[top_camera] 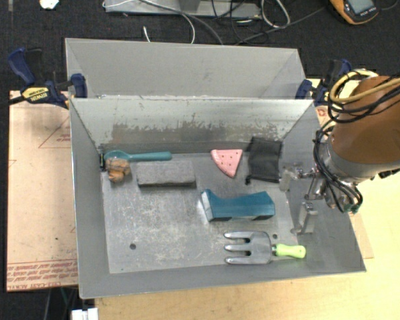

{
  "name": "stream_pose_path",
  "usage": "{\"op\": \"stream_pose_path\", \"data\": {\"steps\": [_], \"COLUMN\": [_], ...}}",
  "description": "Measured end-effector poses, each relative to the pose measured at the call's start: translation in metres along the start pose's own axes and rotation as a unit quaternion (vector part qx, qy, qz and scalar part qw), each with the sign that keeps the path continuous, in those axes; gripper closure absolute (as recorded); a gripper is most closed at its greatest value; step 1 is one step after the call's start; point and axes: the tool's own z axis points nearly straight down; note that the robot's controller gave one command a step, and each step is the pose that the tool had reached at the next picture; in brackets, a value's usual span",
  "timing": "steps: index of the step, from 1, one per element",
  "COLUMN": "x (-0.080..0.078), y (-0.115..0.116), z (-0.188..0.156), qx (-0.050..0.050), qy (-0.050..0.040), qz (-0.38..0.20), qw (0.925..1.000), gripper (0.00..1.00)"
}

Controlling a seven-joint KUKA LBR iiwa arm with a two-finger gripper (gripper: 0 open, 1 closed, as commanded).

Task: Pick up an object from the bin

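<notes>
Hovering near right wall of bin (pixel 87 179), pincer (pixel 305 212), cannot tell if spread, just right of teal block (pixel 240 207), bare floor lower left.

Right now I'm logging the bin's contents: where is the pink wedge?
In the camera view the pink wedge lies near the back wall of the bin, between the grey block on its left and the black object on its right.

No lettering, label or number can be read inside the bin (pixel 153 232).
</notes>
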Motion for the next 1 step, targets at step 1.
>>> {"op": "stream_pose_path", "data": {"steps": [1], "x": [-0.0453], "y": [-0.0053], "z": [0.0552], "qx": [0.001], "qy": [-0.0046], "qz": [0.001], "qw": [1.0000], "gripper": [0.00]}}
